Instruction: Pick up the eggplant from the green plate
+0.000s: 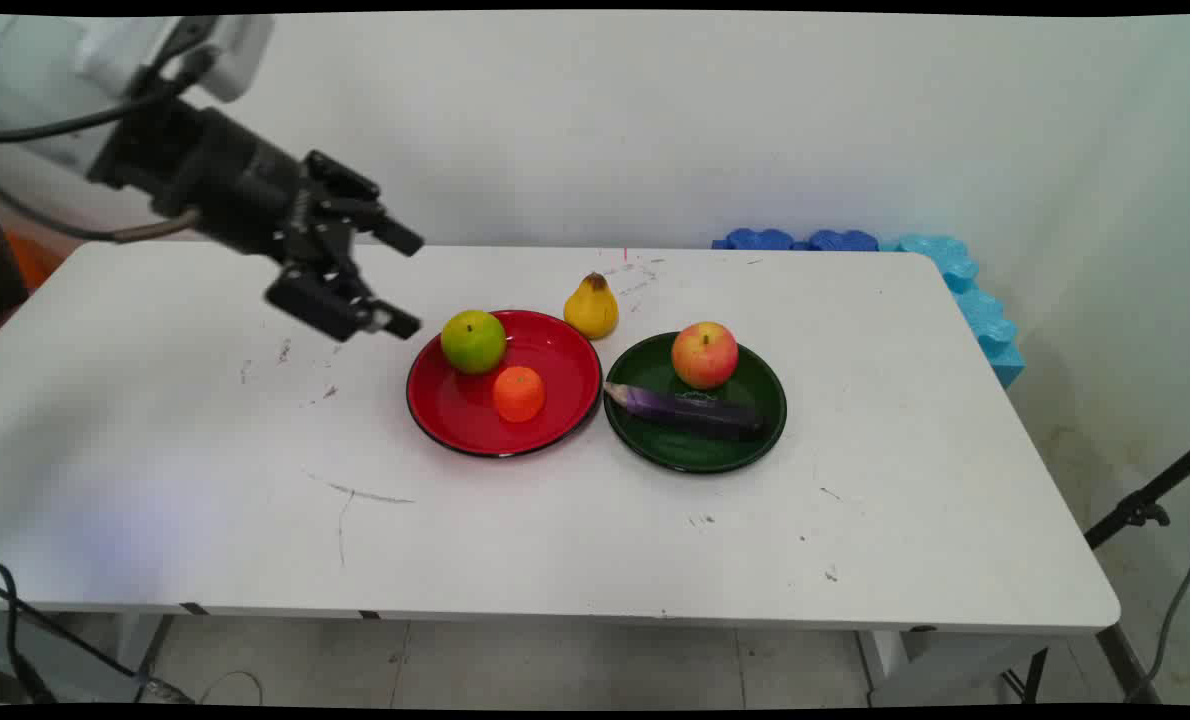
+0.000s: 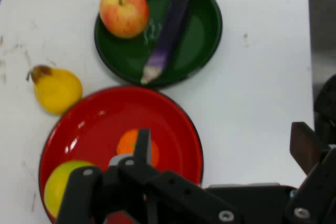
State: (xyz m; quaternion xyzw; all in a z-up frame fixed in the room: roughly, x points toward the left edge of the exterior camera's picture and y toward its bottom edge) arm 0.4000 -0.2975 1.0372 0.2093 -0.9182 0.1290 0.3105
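Above the white table [image 1: 205,480], the gripper [image 1: 403,282] hangs with fingers spread wide, empty, just left of the red plate [image 1: 555,345] holding a green apple [image 1: 473,341] and an orange [image 1: 519,393]. The hand view shows the eggplant's [image 2: 167,34] pale stem end (also visible from the main view) on the green plate [image 2: 205,24].

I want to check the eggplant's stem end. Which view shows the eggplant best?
The hand view: the eggplant lies unobstructed from above on the green plate, its pale end toward the red plate. The main view shows it lower, smaller, beside the red apple.
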